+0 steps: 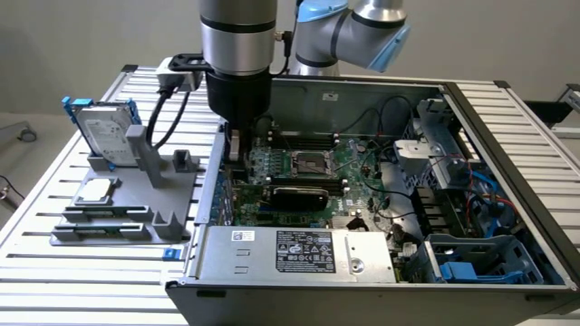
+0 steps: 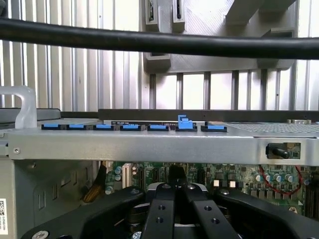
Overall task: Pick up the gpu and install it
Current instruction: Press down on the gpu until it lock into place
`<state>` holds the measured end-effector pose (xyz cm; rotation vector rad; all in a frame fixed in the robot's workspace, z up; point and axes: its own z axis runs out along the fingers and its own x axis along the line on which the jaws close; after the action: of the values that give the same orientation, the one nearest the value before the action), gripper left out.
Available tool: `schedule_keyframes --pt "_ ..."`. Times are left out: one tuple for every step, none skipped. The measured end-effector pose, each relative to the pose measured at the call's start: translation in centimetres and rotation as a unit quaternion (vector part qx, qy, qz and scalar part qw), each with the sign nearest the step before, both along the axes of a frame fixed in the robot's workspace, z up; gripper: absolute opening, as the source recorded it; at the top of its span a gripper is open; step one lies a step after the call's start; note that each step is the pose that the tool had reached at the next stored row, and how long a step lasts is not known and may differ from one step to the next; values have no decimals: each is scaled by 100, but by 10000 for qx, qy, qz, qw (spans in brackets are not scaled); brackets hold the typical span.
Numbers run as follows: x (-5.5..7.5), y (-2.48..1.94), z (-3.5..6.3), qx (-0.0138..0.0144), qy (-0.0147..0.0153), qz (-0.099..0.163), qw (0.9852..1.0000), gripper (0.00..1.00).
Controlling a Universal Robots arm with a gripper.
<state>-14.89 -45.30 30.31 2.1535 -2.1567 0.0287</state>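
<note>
Currently: gripper (image 2: 174, 199) closed, empty, low inside the computer case (image 1: 507, 136). The gpu (image 1: 299, 197) sits upright on the motherboard (image 1: 363, 170), apparently installed.

From my station I see a plain pale grey wall (image 1: 109, 34) at twelve o'clock, a slatted aluminium-profile worktable (image 1: 81, 278) under soft even light, and a small grey caster wheel (image 1: 27, 135) at nine o'clock on the light floor (image 1: 23, 170).

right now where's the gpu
In the exterior view the gpu sits on the motherboard inside the open case, just below the processor socket.
</note>
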Motion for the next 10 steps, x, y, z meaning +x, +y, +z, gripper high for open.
schedule_keyframes --pt "-2 0 0 0 0 -2 10000 11" --pt "-4 0 0 1 1 -4 10000 11" --pt "-7 -1 0 0 1 -6 10000 11" --pt "-9 -1 0 0 1 -8 10000 11" --pt "-11 0 0 1 1 -12 10000 11" --pt "-12 -1 0 0 2 -15 10000 11" --pt "-15 -1 0 0 3 -20 10000 11" --pt "-17 -1 0 0 5 -25 10000 11" --pt "-19 -1 0 0 6 -31 10000 11" --pt "-21 -1 0 0 8 -35 10000 11"
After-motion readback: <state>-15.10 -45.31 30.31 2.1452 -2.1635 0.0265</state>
